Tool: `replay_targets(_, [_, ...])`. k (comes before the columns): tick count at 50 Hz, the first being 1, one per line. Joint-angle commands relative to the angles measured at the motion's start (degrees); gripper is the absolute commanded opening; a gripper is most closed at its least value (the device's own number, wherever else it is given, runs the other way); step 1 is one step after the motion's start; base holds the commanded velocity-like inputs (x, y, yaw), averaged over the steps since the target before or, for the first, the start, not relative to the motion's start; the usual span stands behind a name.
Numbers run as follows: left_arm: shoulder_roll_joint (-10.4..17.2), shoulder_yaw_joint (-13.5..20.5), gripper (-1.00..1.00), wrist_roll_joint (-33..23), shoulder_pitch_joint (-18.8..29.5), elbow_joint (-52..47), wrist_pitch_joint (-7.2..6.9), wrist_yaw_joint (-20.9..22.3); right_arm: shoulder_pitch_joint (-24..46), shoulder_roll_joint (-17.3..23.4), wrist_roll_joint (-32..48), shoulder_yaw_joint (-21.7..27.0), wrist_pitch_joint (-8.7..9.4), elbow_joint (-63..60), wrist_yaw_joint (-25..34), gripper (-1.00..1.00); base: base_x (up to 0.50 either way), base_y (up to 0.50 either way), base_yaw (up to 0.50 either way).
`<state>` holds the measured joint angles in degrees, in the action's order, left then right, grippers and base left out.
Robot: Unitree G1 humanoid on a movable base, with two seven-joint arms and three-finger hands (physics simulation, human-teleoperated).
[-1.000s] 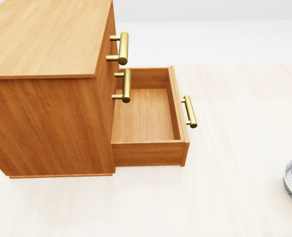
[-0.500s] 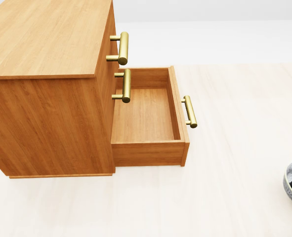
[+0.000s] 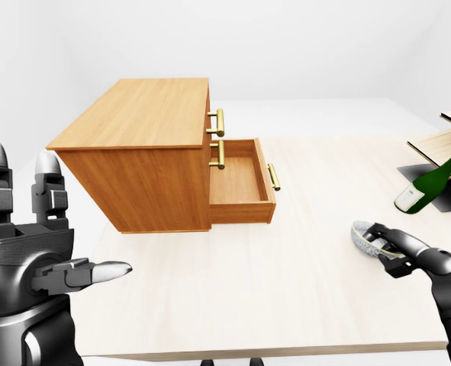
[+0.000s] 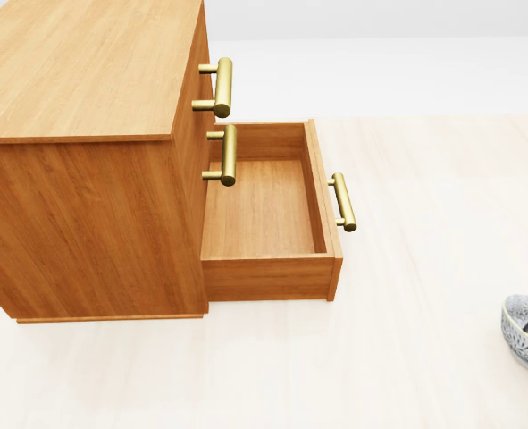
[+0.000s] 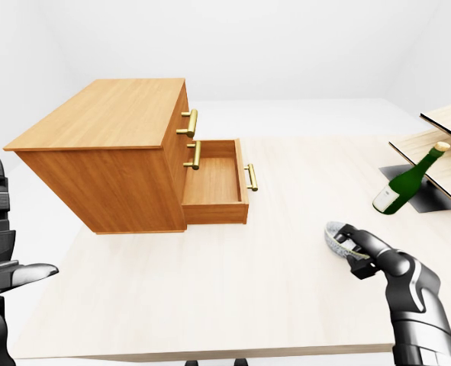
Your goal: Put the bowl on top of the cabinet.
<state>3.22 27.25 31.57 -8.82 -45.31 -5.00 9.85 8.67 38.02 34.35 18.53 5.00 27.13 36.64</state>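
At the right hand: my right hand (image 3: 399,253) has its fingers (image 3: 389,242) drawn narrow onto the rim of the bowl (image 3: 365,235), one dark finger inside the rim in the head view and the rest outside it.
Grip quality: I read it as a rim pinch, though the bowl is small and at the edge of every view, so I would not swear to how firm it is.
Bowl position: low on the right of the left-eye view, tilted, over the tabletop (image 3: 286,290); I cannot tell whether it has left the surface.
Left hand: my left hand (image 3: 53,267) hovers at the bottom left, fingers spread wide and holding nothing.
Cabinet: the cabinet (image 3: 137,114) stands well apart from the bowl, toward the upper left, its flat wooden top bare.
Drawer: the lowest drawer (image 3: 240,181) is pulled out toward the bowl's side and is empty.
Bottle: a green bottle (image 3: 430,181) leans at the far right, off my path.
Step in hand: grasp made, carry about to begin, as I judge it.
Next move: lift high enough to clear the top edge, swing left over the open drawer, level the bowl, then set it down on the top.
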Motion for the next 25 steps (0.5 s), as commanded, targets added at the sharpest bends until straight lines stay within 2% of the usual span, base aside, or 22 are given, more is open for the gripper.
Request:
replay_targets(1, [-0.52, -1.1, 1.0, -1.8, 0.99, 4.55, 0.0, -1.17, -2.21, -4.41, 5.48, -1.75, 0.0, -8.42, 3.36, -1.0, 0.0, 0.0, 0.0])
replay_targets(6, [-0.5, -0.91, 1.0, -1.67, 0.98, 4.5, 0.0, -1.16, -1.3, -4.84, 14.0, -2.78, 0.0, -20.83, 3.36, -1.0, 0.0, 0.0, 0.0])
replay_targets(11, [-0.65, -1.14, 1.0, -1.92, 0.76, 4.47, 0.0, -0.99, -0.53, -4.27, 26.95, -4.63, 0.0, -32.24, 3.36, -1.0, 0.0, 0.0, 0.0])
replay_targets(17, [-0.84, -1.34, 1.0, -2.18, 0.6, 4.3, 0.0, -0.86, 2.08, -8.36, 39.38, -1.51, 0.0, -36.1, 3.36, -1.0, 0.0, 0.0, 0.0])
replay_targets(21, [-0.84, -1.2, 1.0, -2.11, 0.61, 4.21, 0.0, -0.87, 4.39, -12.36, 42.33, 0.07, 0.0, -38.5, 3.36, -1.0, 0.0, 0.0, 0.0])
replay_targets(25, [-0.88, -1.16, 1.0, -2.09, 0.57, 4.12, 0.0, -0.85, 6.31, -15.57, 41.69, -0.91, 0.0, -40.84, 3.36, -1.0, 0.0, 0.0, 0.0])
